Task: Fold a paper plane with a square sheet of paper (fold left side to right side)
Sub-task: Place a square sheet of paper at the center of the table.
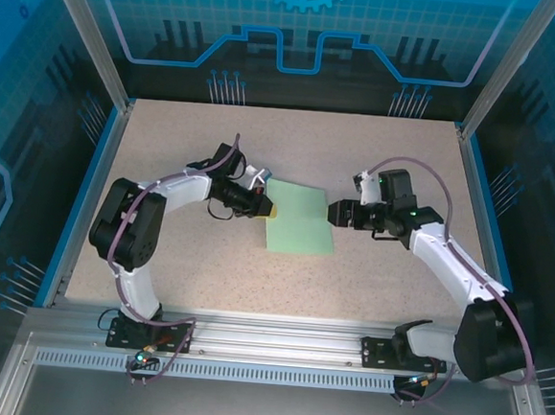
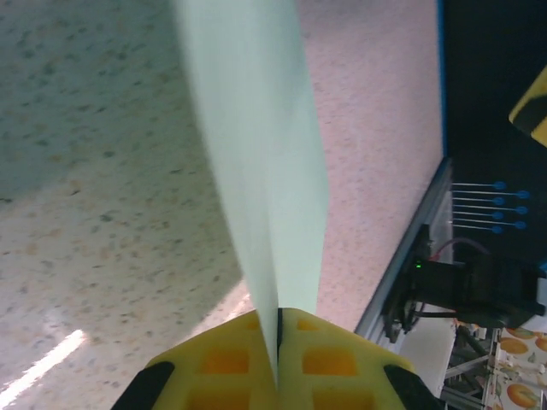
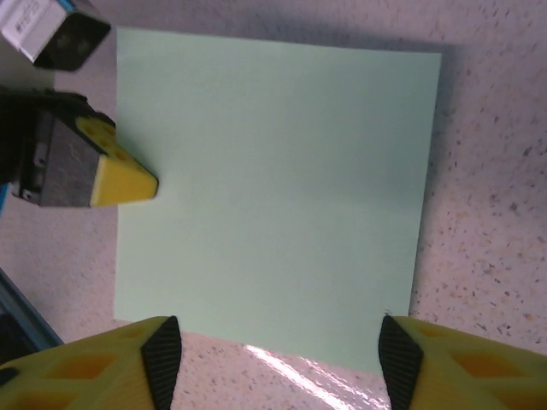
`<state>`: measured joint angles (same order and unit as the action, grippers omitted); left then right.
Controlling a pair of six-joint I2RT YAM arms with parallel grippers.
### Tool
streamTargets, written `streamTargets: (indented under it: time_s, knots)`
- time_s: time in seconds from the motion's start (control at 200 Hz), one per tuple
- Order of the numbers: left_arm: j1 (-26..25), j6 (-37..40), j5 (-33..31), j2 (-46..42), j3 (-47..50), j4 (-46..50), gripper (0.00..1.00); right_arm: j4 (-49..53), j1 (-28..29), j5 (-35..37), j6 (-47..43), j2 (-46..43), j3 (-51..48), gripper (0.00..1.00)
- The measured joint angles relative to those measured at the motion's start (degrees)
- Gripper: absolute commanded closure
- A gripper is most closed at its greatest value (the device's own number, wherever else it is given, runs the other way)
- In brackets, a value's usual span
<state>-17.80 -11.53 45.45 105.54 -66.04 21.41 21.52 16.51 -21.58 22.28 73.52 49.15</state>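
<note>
A pale mint-green square sheet of paper [image 1: 300,221] is held up above the middle of the speckled worktop [image 1: 186,268], between the two arms. It looks thin, light and limp. It would likely bend under its own weight, slide easily on the smooth surface, and crease or tear if pinched hard. An edge or corner seems the sensible place to take it, with a shallow pinch, while something pins the opposite side.

The left gripper [image 1: 266,208] is clamped on the sheet's left edge. In the left wrist view its yellow fingers [image 2: 224,369] press together with the paper running edge-on between them. The right gripper [image 1: 333,213] sits just beside the sheet's right edge with its jaws apart. In the right wrist view they straddle that edge and hold nothing.

It is hard to tell whether the right gripper touches the paper. No crease can be made out, and the underside is hidden.
</note>
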Motion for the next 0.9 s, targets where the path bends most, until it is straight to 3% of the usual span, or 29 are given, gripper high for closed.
streamTargets:
  time_s: [0.195,0.32,0.7,0.9]
  knots:
    - [0.0,2.9,-5.2,3.3,-4.6,7.8,1.0,-3.4,4.0,0.6,4.4,8.5,-1.0,0.71]
    - [0.0,4.7,-7.5,4.8,-7.5,11.7,1.0,-3.7,5.6,1.7,6.2,14.7,0.6,0.8]
    - [0.0,7.0,-8.6,6.3,-10.1,17.0,0.94,-4.2,6.7,5.2,7.4,27.9,8.9,0.84]
    - [0.0,6.6,-7.5,6.4,-10.4,17.0,0.77,-3.0,7.6,6.3,7.3,30.0,8.9,0.83]
